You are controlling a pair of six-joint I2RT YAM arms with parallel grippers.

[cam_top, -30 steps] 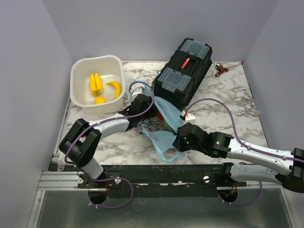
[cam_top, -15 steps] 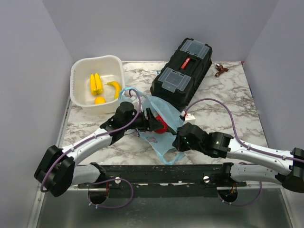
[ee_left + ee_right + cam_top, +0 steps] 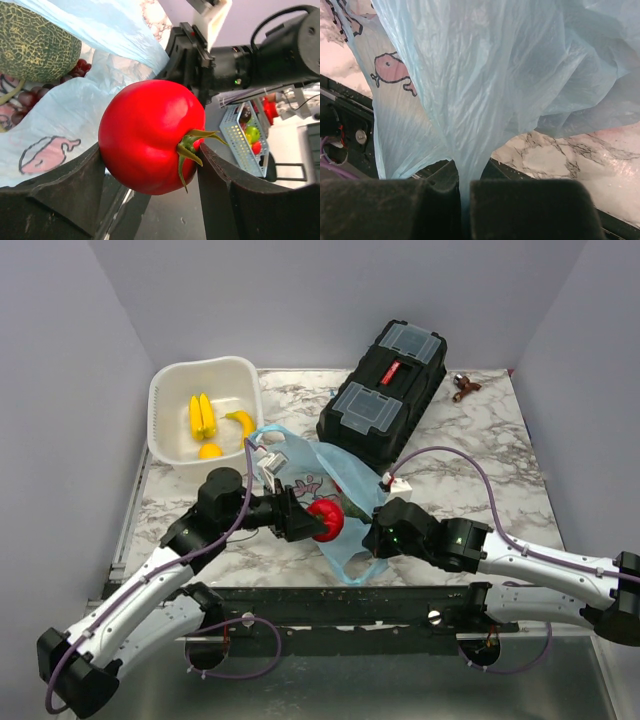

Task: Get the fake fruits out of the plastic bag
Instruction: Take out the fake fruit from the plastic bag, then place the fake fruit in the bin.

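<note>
The light-blue plastic bag (image 3: 300,453) lies on the marble table in front of the toolbox. My left gripper (image 3: 318,523) is shut on a round red fruit with a green stalk (image 3: 326,521), held just outside the bag's near side. The left wrist view shows this red fruit (image 3: 147,135) squeezed between both fingers of the gripper (image 3: 150,152). Behind it, inside the bag (image 3: 75,115), are a netted green melon (image 3: 35,45) and dark red grapes (image 3: 76,69). My right gripper (image 3: 376,537) is shut on the bag's near edge, pinching a gathered fold of the bag (image 3: 470,100) between the jaws of the gripper (image 3: 465,187).
A white tub (image 3: 168,390) at the back left holds a banana (image 3: 241,424), two yellow ridged sticks (image 3: 202,416) and a small orange fruit (image 3: 210,451). A black toolbox (image 3: 385,390) stands behind the bag. A small brown object (image 3: 465,386) lies at the back right corner.
My left gripper went into the bag, closed on the red fruit and drew back toward the near left with it. The right gripper kept its pinch on the bag.
</note>
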